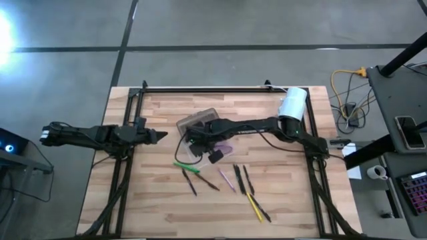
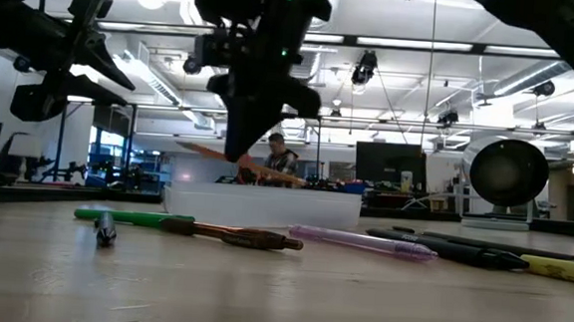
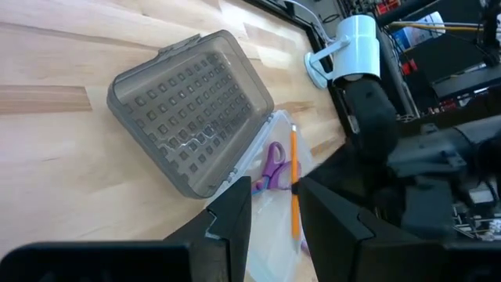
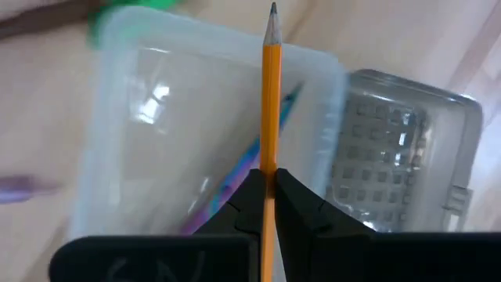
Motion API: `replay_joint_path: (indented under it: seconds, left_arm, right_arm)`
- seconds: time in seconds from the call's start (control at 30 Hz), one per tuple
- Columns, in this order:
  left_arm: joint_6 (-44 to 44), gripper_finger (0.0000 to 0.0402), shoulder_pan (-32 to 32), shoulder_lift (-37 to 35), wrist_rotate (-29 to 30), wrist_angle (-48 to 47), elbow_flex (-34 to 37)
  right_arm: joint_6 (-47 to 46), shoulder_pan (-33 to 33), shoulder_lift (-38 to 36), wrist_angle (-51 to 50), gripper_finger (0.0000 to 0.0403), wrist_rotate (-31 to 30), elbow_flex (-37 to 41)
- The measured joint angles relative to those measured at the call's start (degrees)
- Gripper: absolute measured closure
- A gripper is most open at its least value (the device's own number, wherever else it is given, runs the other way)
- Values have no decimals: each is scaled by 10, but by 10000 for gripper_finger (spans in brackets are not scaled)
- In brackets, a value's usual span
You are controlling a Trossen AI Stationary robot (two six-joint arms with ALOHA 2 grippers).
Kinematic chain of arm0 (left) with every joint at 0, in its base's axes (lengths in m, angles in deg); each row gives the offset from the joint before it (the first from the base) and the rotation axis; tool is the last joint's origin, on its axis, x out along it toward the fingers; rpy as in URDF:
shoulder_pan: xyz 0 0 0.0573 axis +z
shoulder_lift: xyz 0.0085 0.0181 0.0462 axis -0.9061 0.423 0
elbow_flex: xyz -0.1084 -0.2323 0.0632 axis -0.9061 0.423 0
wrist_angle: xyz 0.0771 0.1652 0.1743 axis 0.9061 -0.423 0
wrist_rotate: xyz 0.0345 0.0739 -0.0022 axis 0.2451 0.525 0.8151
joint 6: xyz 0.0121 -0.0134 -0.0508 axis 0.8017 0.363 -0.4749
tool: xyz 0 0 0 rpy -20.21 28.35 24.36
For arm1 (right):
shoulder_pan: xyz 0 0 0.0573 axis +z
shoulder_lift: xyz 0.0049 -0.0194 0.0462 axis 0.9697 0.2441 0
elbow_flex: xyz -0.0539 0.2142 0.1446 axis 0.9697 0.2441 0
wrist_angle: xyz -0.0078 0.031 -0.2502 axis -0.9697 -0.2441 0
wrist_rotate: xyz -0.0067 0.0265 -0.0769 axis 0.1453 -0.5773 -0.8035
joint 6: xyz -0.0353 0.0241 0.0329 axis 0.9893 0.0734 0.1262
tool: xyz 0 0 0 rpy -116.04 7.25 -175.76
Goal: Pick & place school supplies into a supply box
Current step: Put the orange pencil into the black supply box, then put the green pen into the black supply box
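Left of the box [image 1: 200,122], the left gripper [image 1: 160,136] waits above the table [image 1: 153,200], fingers slightly apart. Over the box's clear half, the right gripper [image 4: 268,184] pinches an orange pencil [image 4: 271,94]. It should be lowered flat beside the scissors [image 3: 272,163] before release. More pens [image 1: 240,183] lie in front of the box.

Getting strong glare blob at far left edge of floor [image 1: 5,30] in high view, rest evenly lit. Looking into bright ceiling lights [image 2: 161,91] in low view, leaving arms as dark silhouettes. Going soft on near tabletop [image 2: 259,299] there, pretty blurry. Smearing badly in right wrist view, clear tray [image 4: 203,125] and green blob [image 4: 125,17] out of focus, orange pencil [image 4: 271,102] staying fairly sharp.
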Motion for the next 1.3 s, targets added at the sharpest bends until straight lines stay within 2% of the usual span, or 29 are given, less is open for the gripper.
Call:
replay_joint_path:
  seconds: [0.4,0.77,1.07,1.3]
  left_arm:
    - [0,309,0,1,0,-4,0]
    - [1,309,0,1,2,-4,0]
    - [2,309,0,1,3,-4,0]
    - [2,309,0,1,3,-4,0]
  right_arm:
    - [0,-34,19,13,394,4,10]
    - [2,-39,19,41,392,4,17]
    - [-9,-38,19,40,363,4,36]
    - [-28,-36,18,37,321,-4,32]
